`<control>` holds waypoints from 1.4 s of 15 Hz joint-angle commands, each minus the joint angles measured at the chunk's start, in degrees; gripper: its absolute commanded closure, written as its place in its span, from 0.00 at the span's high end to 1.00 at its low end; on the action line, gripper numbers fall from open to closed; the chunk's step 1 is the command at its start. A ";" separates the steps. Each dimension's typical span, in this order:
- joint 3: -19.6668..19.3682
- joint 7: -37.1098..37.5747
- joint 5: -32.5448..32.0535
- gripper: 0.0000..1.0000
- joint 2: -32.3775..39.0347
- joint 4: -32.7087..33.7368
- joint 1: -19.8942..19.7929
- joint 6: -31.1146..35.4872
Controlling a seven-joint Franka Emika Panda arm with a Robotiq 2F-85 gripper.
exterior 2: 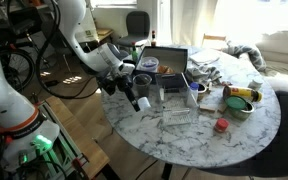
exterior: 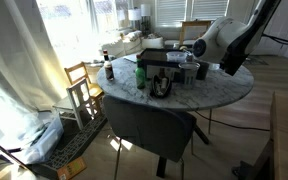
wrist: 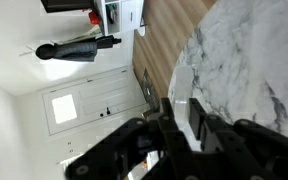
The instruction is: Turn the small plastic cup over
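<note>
— Where's the small plastic cup?
— I think it's that pale thing between the fingers of my claw, at the marble table's edge. Gripped, not loose.
— What's in the way?
— A clear tub just beside me, with a dark box behind it.

Hard daylight comes through the windows beyond the far edge of the table in an exterior view and blows them out to white. The curtain glows, and the chair at the near edge sits in deep shadow. In an exterior view a bright pane past the far corner is pure glare, while the table top is evenly lit. The wrist view is soft and blurred: the gripper is a dark, unfocused mass, and the table's marble looks washed pale.
</note>
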 commanded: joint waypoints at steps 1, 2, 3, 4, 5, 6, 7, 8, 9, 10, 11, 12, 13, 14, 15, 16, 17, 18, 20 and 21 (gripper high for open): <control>0.88 2.49 -4.20 0.05 5.24 1.00 -0.15 -0.79; 1.05 2.83 -4.91 0.05 6.16 1.12 -0.12 -0.99; 1.20 3.15 -5.64 0.05 6.90 1.19 -0.12 -1.07; 1.31 3.69 -6.43 0.05 7.53 1.29 -0.15 -1.07; 1.44 4.28 -7.17 0.16 7.79 1.24 -0.33 -0.64; 1.51 5.00 -7.81 0.46 8.23 1.39 -0.32 -0.90; 1.63 5.47 -8.48 0.49 8.32 1.35 -0.43 -0.69; 1.69 6.00 -9.02 0.55 8.53 1.43 -0.42 -0.89; 1.80 6.38 -9.48 0.62 8.51 1.40 -0.51 -0.77; 1.86 6.69 -9.96 0.69 8.61 1.45 -0.54 -0.83; 1.94 6.88 -10.35 0.76 8.63 1.47 -0.62 -0.78; 2.00 7.09 -10.61 0.85 8.64 1.46 -0.63 -0.84; 2.07 7.18 -10.87 0.92 8.53 1.38 -0.71 -0.66; 2.13 7.35 -11.09 1.00 8.45 1.31 -0.72 -0.67; 2.26 7.46 -11.34 1.00 7.97 0.97 -0.86 -0.15; 2.38 7.52 -11.63 1.00 7.54 0.64 -0.95 0.20; 2.55 7.59 -11.94 1.00 6.98 0.25 -1.12 0.77; 2.75 7.76 -12.44 1.00 6.08 -0.43 -1.24 1.37; 3.16 7.83 -13.01 1.00 3.63 -1.93 -1.70 3.21; 3.33 7.75 -13.04 1.00 2.03 -2.89 -1.93 4.31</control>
